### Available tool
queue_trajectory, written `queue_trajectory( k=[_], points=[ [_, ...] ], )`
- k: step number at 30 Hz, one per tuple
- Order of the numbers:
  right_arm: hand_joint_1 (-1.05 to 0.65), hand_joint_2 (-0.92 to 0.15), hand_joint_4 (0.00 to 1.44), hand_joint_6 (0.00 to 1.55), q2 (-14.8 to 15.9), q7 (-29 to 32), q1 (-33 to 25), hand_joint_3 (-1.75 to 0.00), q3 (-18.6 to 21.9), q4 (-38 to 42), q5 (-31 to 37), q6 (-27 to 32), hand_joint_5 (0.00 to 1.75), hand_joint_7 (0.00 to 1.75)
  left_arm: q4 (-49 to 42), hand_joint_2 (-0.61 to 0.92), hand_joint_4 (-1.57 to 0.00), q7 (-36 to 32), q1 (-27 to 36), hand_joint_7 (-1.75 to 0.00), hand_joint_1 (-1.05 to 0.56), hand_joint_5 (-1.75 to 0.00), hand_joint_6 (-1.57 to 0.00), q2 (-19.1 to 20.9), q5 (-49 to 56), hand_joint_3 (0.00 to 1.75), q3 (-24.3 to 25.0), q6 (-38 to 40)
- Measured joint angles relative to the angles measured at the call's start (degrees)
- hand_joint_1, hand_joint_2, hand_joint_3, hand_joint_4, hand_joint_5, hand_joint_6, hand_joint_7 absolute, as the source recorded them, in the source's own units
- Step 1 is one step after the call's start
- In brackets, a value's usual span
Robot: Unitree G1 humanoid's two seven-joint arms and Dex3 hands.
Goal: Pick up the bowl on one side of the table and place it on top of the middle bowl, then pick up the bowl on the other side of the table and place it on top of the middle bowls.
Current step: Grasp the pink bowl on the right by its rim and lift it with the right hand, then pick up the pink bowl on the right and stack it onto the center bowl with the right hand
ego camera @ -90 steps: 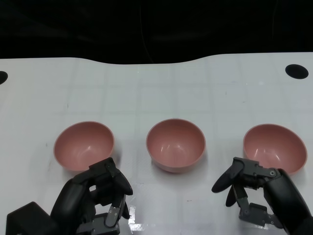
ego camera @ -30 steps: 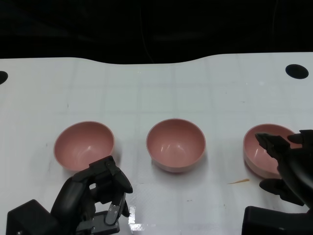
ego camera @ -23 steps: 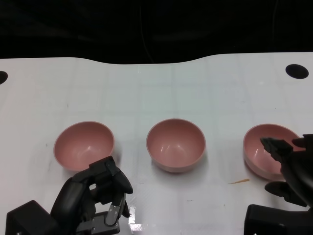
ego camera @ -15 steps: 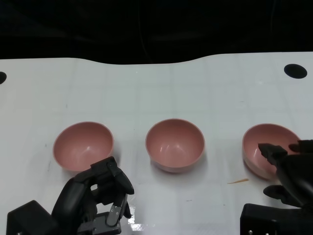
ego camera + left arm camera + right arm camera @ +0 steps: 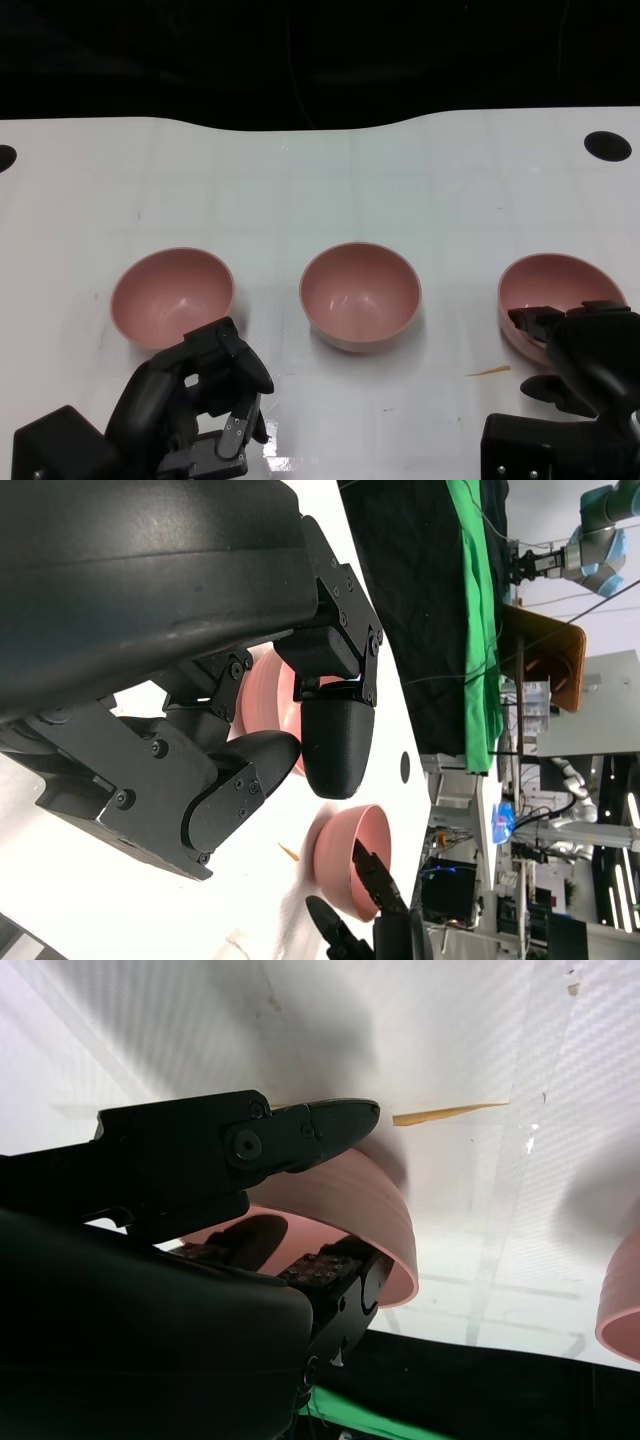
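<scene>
Head view: 3 pink bowls sat in a row across the white table point(image 5: 330, 190). The middle bowl point(image 5: 359, 295) stood at the centre as the stacking target. The left bowl point(image 5: 172, 297) lay at 9 o'clock of it, well apart, and the right bowl point(image 5: 556, 297) at 3 o'clock, also well apart. The right hand point(image 5: 580, 352) was at the near rim of the right bowl, with fingers over the rim and a thumb outside the near wall. This straddle suits a pinch on the wall, so the step in hand was judged to be the grasp of the first side bowl. The left hand point(image 5: 195, 400) rested at 6 o'clock of the left bowl, fingers curled in on nothing, apparently parked until its turn. A thin tan sliver point(image 5: 488, 371) lay on the table just beside the right bowl.

Left wrist view: the left hand point(image 5: 250, 730) showed curled fingers with nothing between them. The right bowl point(image 5: 348, 858) appeared beyond, upright on the table, with dark fingers of the other hand at its rim.

Right wrist view: the right hand point(image 5: 290, 1220) bracketed the wall of the right bowl point(image 5: 360, 1210), 1 digit outside and others inside. Firm contact could not be confirmed; the bowl was judged not yet lifted.
</scene>
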State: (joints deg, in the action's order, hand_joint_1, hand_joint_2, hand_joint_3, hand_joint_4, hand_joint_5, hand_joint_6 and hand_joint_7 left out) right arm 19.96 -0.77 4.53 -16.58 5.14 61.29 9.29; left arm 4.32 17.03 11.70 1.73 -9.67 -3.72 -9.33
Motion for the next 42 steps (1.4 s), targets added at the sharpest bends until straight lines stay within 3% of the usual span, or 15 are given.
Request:
queue_trajectory(
  k=[1,2,4,6,8,9,11,12,14,19,31,42],
  points=[
    [-0.27,-0.92,0.76,0.82,0.2,1.18,0.11,-0.05,-0.08,0.67,-0.41,-0.48,1.1,0.06,0.0,0.51,-0.79,0.01,0.0,-1.5,-0.09,-1.75,-0.7,0.0,-0.05,1.23,0.01,0.0],
    [-0.24,-0.92,0.79,0.93,0.39,2.38,0.14,-0.09,-0.11,1.26,-0.99,-1.05,1.31,0.08,0.0,0.51,-0.79,0.01,0.0,-1.5,-0.09,-1.75,-0.7,0.0,-0.1,1.23,0.02,0.0],
    [-0.21,-0.92,0.84,1.05,0.61,4.36,0.17,-0.11,-0.06,2.3,-2.54,-2.07,1.36,0.09,0.0,0.51,-0.79,0.01,0.0,-1.5,-0.09,-1.75,-0.7,0.0,-0.12,1.23,0.02,0.0],
    [-0.19,-0.92,0.86,1.22,0.69,6.18,0.2,-0.14,0.01,3.16,-4.1,-3.12,1.58,0.14,0.02,0.51,-0.79,0.01,0.0,-1.5,-0.09,-1.75,-0.7,0.0,-0.12,1.23,0.01,0.0],
    [-0.19,-0.92,0.85,1.28,0.87,8.29,0.31,-0.15,0.03,3.84,-5.07,-4.24,1.7,0.15,0.02,0.51,-0.79,0.01,0.0,-1.5,-0.09,-1.75,-0.7,0.0,-0.12,1.23,0.01,0.0],
    [-0.18,-0.87,0.92,1.12,0.94,9.29,0.39,-0.23,0.03,4.26,-5.41,-4.65,1.73,0.7,0.02,0.51,-0.79,0.01,0.0,-1.5,-0.09,-1.75,-0.7,0.0,-0.12,1.23,0.01,0.0],
    [-0.18,-0.74,0.96,0.86,1.07,11.2,0.51,-0.49,0.05,4.77,-5.92,-5.32,1.74,1.33,0.02,0.51,-0.79,0.01,0.0,-1.51,-0.1,-1.75,-0.7,0.0,-0.12,1.23,0.02,0.0],
    [-0.18,-0.61,0.97,0.78,1.14,12.09,0.62,-0.72,0.05,4.92,-5.99,-5.59,1.74,1.58,0.02,0.51,-0.79,0.01,0.0,-1.51,-0.1,-1.75,-0.7,0.0,-0.12,1.23,0.01,0.0],
    [-0.18,-0.53,0.96,0.73,1.35,13.62,0.75,-0.89,0.1,5.31,-6.27,-6.15,1.75,1.7,0.09,0.51,-0.79,0.0,0.0,-1.51,-0.1,-1.75,-0.7,0.0,-0.12,1.24,0.01,0.06],
    [-0.14,-0.39,0.95,0.72,1.39,18.07,0.77,-1.09,0.69,6.18,-8.45,-8.64,1.75,1.75,0.55,0.5,-0.8,-0.01,0.01,-1.51,-0.1,-1.75,-0.7,0.0,0.05,1.25,-0.01,0.18],
    [-0.14,-0.31,0.98,0.75,1.41,26.71,0.65,-1.38,0.97,3.08,-9.59,-13.55,1.75,1.74,0.67,0.51,-0.79,0.0,0.01,-1.51,-0.11,-1.75,-0.69,-0.02,0.04,1.23,-0.02,0.57],
    [-0.16,-0.23,0.99,0.79,0.39,26.4,0.47,-1.47,0.49,-2.53,-11.42,-17.4,1.75,1.66,0.68,0.51,-0.78,-0.17,0.0,-1.51,-0.1,-1.75,-0.69,-0.02,0.33,1.23,-0.04,0.67]
  ],
)
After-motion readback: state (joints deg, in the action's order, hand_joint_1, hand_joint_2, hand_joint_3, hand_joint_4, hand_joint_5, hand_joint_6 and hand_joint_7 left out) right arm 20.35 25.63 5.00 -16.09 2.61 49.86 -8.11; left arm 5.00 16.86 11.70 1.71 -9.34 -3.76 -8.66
